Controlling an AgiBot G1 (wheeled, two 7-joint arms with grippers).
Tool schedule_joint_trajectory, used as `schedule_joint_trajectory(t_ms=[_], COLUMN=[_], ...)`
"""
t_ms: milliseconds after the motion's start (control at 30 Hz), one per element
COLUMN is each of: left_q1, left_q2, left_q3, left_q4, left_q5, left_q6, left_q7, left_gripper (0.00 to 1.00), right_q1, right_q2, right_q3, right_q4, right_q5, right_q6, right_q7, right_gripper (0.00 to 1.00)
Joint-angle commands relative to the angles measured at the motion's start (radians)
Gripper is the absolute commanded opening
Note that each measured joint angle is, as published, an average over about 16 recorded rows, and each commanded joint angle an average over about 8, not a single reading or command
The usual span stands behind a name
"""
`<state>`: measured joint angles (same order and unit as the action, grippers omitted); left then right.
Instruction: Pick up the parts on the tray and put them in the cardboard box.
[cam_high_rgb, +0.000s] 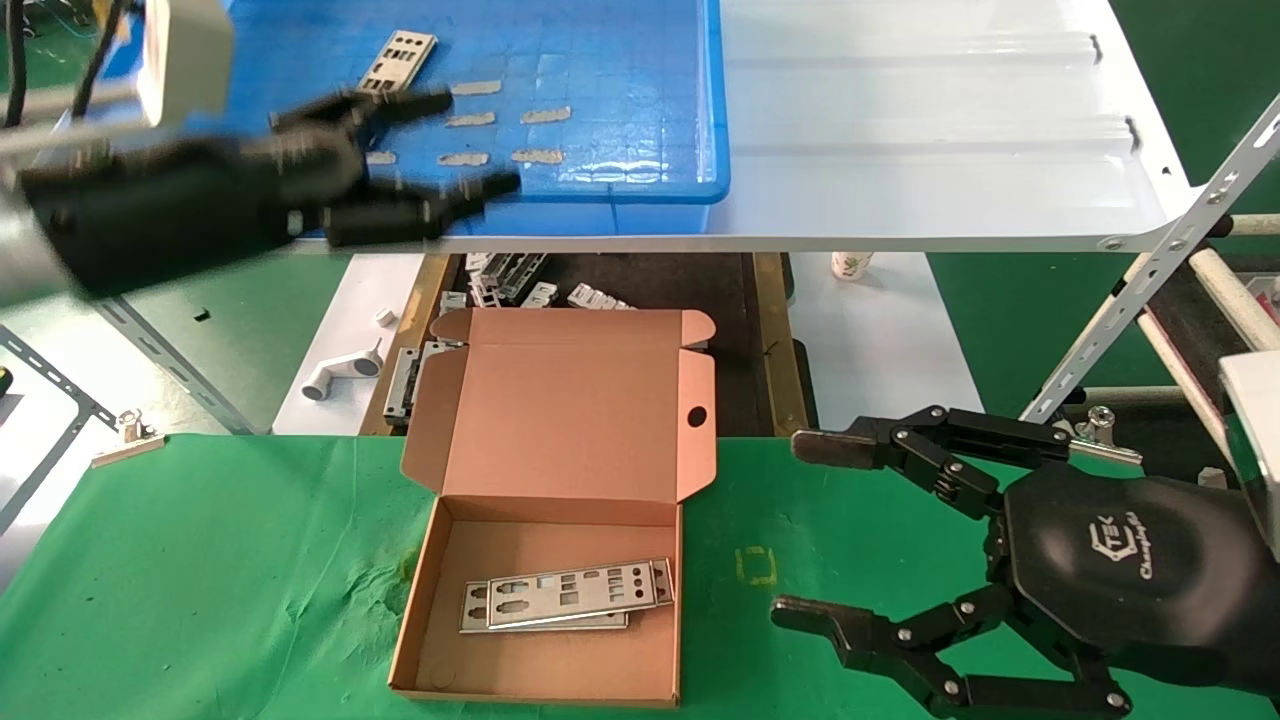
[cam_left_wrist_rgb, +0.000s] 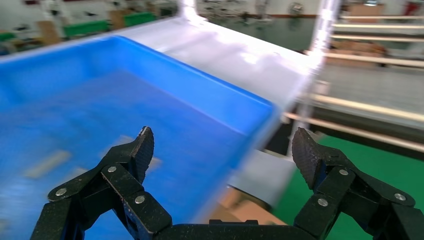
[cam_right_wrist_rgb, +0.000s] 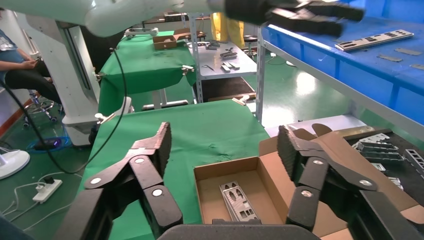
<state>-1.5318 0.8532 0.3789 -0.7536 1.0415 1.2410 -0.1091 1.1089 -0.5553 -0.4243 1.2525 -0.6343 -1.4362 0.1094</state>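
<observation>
One part (cam_high_rgb: 398, 60) remains in the tray (cam_high_rgb: 712, 120); your left gripper (cam_high_rgb: 445, 145), jaws apart, must reach farther and close on it.

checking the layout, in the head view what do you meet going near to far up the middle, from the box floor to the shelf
parts in the cardboard box → cardboard box's open lid → black bin of loose metal pieces → tray with one part left, the open left end effector over its front edge.

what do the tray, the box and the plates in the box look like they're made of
Tray: likely plastic, glossy bright blue with moulded rim. Cardboard box: brown corrugated card, matte, folded flaps. Parts in it: seemingly thin sheet metal, silver-grey, punched cutouts.
</observation>
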Motion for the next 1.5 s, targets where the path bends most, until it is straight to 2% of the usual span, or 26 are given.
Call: schedule_joint_trajectory(t_ms=[33, 400, 633, 833, 867, 933, 1100, 1167, 1233, 1500], left_q1=[-0.065, -0.334, -0.408, -0.428, -0.429, -0.431, -0.433, -0.433, -0.433, -0.430], left_q2=[0.030, 0.153, 0.209, 0.233, 0.235, 0.239, 0.247, 0.250, 0.252, 0.261], left_q3=[0.014, 0.093, 0.127, 0.134, 0.134, 0.133, 0.129, 0.128, 0.128, 0.131], left_q4=[0.084, 0.468, 0.625, 0.690, 0.696, 0.706, 0.728, 0.734, 0.739, 0.751], left_q5=[0.038, 0.217, 0.273, 0.285, 0.285, 0.284, 0.279, 0.278, 0.277, 0.282], left_q6=[-0.017, -0.194, -0.265, -0.304, -0.310, -0.318, -0.343, -0.355, -0.366, -0.390], left_q7=[0.016, 0.068, 0.044, 0.043, 0.045, 0.049, 0.054, 0.055, 0.057, 0.058], left_gripper=[1.00, 1.00, 1.00, 0.99, 0.95, 0.79, 0.18, 0.04, 0.00, 0.00], right_q1=[0.000, 0.000, 0.000, 0.000, 0.000, 0.000, 0.000, 0.000, 0.000, 0.000], right_q2=[0.000, 0.000, 0.000, 0.000, 0.000, 0.000, 0.000, 0.000, 0.000, 0.000], right_q3=[0.000, 0.000, 0.000, 0.000, 0.000, 0.000, 0.000, 0.000, 0.000, 0.000], right_q4=[0.000, 0.000, 0.000, 0.000, 0.000, 0.000, 0.000, 0.000, 0.000, 0.000], right_q5=[0.000, 0.000, 0.000, 0.000, 0.000, 0.000, 0.000, 0.000, 0.000, 0.000], right_q6=[0.000, 0.000, 0.000, 0.000, 0.000, 0.000, 0.000, 0.000, 0.000, 0.000], right_q7=[0.000, 0.000, 0.000, 0.000, 0.000, 0.000, 0.000, 0.000, 0.000, 0.000], right_gripper=[0.00, 0.00, 0.00, 0.00, 0.00, 0.00, 0.00, 0.00, 0.00, 0.00])
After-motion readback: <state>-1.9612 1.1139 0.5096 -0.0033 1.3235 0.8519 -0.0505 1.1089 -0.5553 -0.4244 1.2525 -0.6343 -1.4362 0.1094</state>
